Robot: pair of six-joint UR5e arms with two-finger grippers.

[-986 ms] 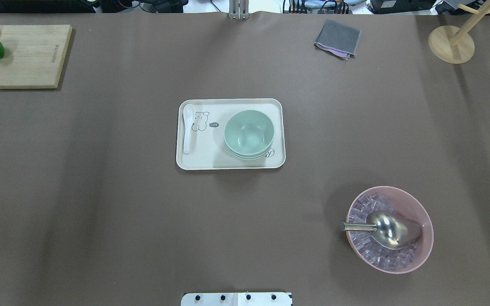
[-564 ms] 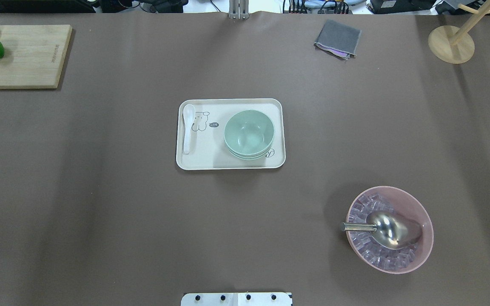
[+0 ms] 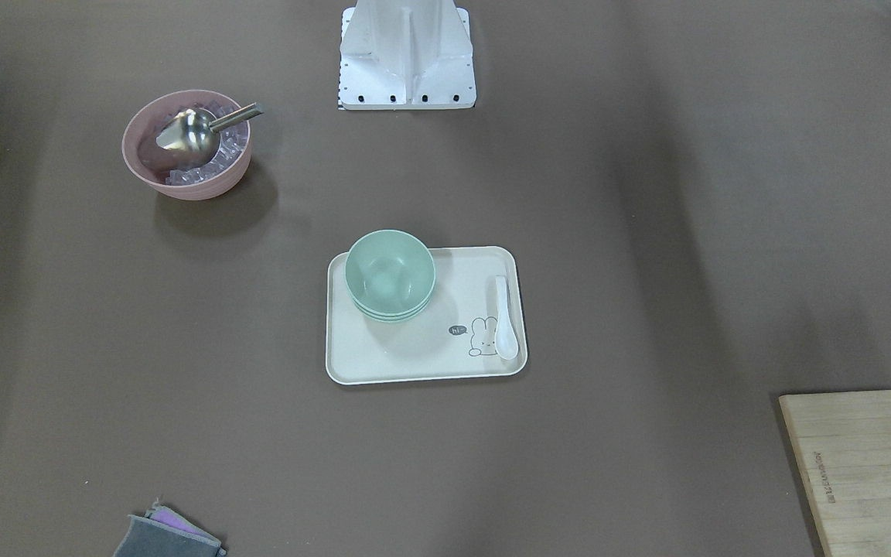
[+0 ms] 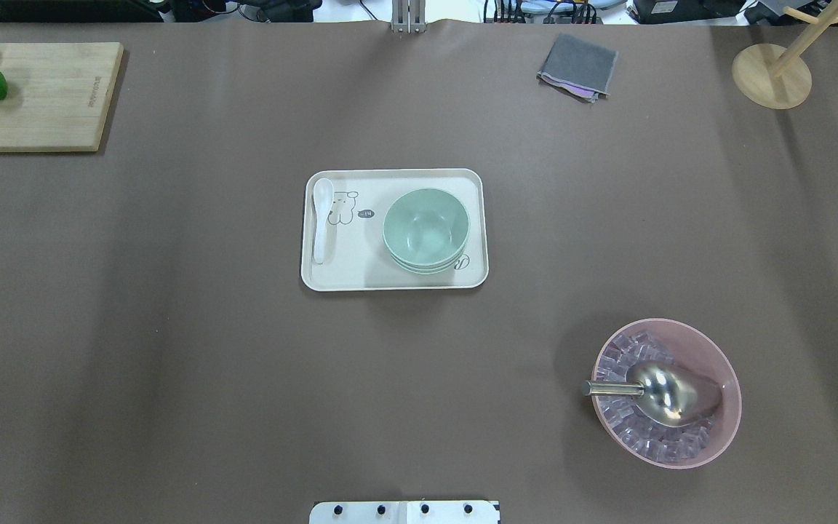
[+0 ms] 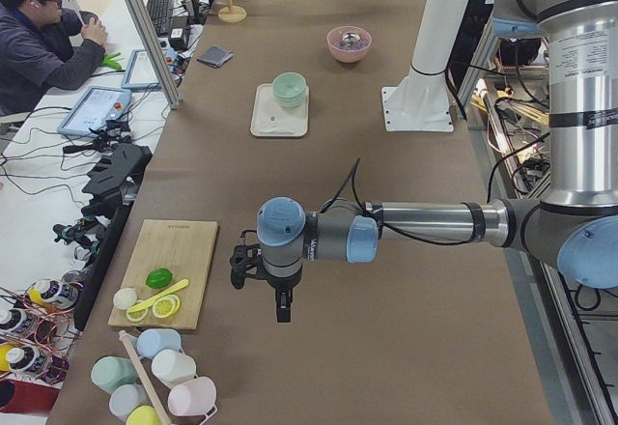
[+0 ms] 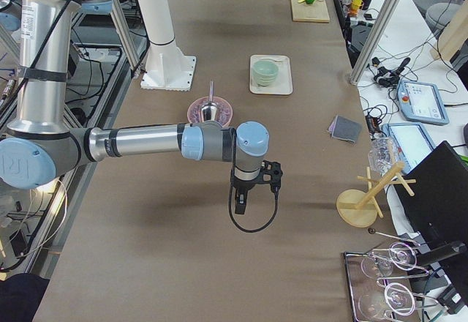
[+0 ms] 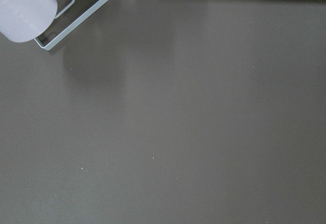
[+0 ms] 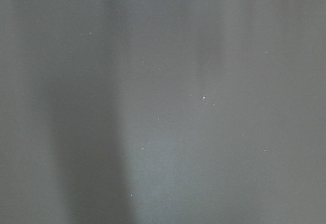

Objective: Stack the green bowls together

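green bowls (image 4: 426,229) nested in one stack on the tray (image 4: 390,282), mid-worktop. Looks done, nothing left to stack. White spoon (image 4: 322,218) sits at the tray's other end, pink bowl (image 4: 733,393) with scoop (image 4: 670,393) toward the robot-side right corner; nothing blocking. Left gripper (image 5: 280,304) and right gripper (image 6: 240,203) hang over the worktop ends. Can't tell jaw state on either.

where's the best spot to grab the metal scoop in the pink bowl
Probably take the metal scoop by its straight handle, which pokes out over the rim of the pink bowl toward the robot's left. Come down from above, fingers either side of it. The rounded head is wide and lies among the ice cubes, so it offers little to pinch.
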